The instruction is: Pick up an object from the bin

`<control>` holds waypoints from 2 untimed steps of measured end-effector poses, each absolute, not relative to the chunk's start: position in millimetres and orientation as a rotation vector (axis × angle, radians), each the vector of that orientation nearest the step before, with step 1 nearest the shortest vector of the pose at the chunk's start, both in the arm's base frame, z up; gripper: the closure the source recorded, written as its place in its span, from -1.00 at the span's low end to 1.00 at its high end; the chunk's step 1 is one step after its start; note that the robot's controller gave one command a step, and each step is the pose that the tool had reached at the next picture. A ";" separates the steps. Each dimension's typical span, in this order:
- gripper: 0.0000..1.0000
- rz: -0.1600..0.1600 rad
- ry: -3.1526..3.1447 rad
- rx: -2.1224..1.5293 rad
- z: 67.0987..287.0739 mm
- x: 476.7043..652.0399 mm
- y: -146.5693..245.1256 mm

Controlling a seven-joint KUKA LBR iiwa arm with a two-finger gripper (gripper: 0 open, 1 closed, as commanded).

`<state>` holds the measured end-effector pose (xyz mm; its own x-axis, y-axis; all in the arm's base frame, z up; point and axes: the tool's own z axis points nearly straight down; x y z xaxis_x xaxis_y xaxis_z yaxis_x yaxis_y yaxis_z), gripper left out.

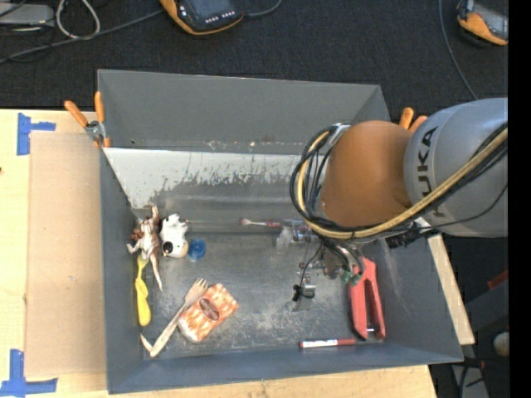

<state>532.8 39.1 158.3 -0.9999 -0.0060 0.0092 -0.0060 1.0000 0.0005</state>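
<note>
Grey metal bin (241, 114), contents by clock face from bin centre:
- 9 o'clock, left wall: pale toy figure (146, 237), touching a white-and-black toy animal (173, 237); small blue piece (197, 249) just beside the animal.
- 8 o'clock: yellow-handled tool (142, 297) lying lengthwise; pale fork (172, 320) lying diagonally against an orange-and-white patterned piece (207, 312).
- 12 o'clock: thin pinkish stick (261, 222) near the back slope.
- 4 o'clock: red-handled tool (363, 305) along the right wall.
- 5 o'clock: red-and-white pen (328, 344) flat by the front wall.

Arm enters from the right, orange cover (365, 177) over the wrist. Hand (304, 291) hangs over bare bin floor, right of centre. Open or closed: cannot tell. Nothing seen in its grip.

Nearest things: red-handled tool at the hand's 3 o'clock, near but apart; pen at its 5 o'clock. The left-side group lies well apart at 9 o'clock.
</note>
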 end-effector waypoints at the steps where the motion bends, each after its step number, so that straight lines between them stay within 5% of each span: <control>1: -1.00 -0.001 -3.141 0.007 162.6 534.7 39.3; 2: -1.00 -0.003 -3.141 -0.025 97.0 550.4 109.0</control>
<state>550.4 109.0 97.0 -0.9999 0.0156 0.0001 0.0156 0.9999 0.0016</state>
